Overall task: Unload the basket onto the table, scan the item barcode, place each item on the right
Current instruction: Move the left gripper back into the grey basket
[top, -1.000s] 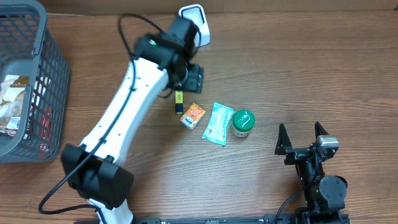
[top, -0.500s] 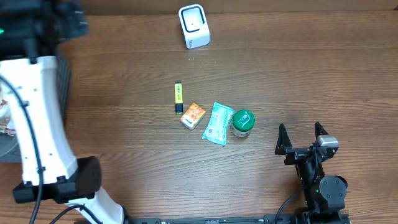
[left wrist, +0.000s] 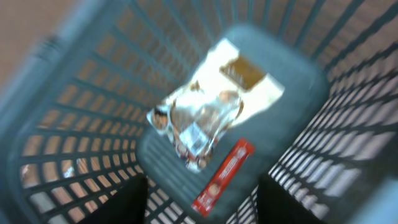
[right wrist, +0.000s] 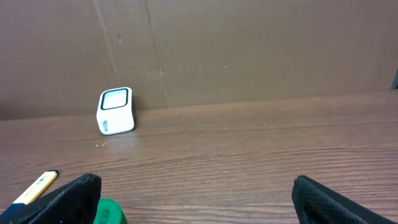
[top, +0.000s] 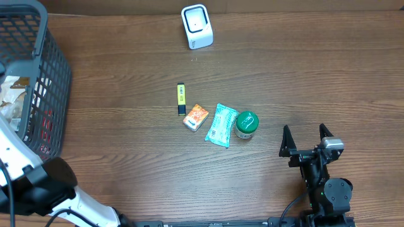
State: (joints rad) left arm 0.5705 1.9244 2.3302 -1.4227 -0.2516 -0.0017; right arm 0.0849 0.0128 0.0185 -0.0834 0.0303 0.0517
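My left gripper [left wrist: 205,190] hangs open over the grey basket [left wrist: 81,93], its dark fingers apart with nothing between them. Below it on the basket floor lie a silver snack bag [left wrist: 208,109] and a red bar [left wrist: 224,177]. The white scanner [top: 197,26] stands at the table's back edge and also shows in the right wrist view as the scanner [right wrist: 116,111]. A yellow stick [top: 181,98], an orange packet [top: 196,116], a teal pouch [top: 221,125] and a green-lidded jar [top: 247,124] lie mid-table. My right gripper [top: 304,131] rests open at the front right.
The basket [top: 44,69] fills the table's left end. The left arm's white link [top: 11,154] and base [top: 50,186] stand at the front left. A cardboard wall [right wrist: 249,50] backs the table.
The left arm has swung from near the scanner and yellow stick leftward to above the basket. The table items and the right arm have stayed put.
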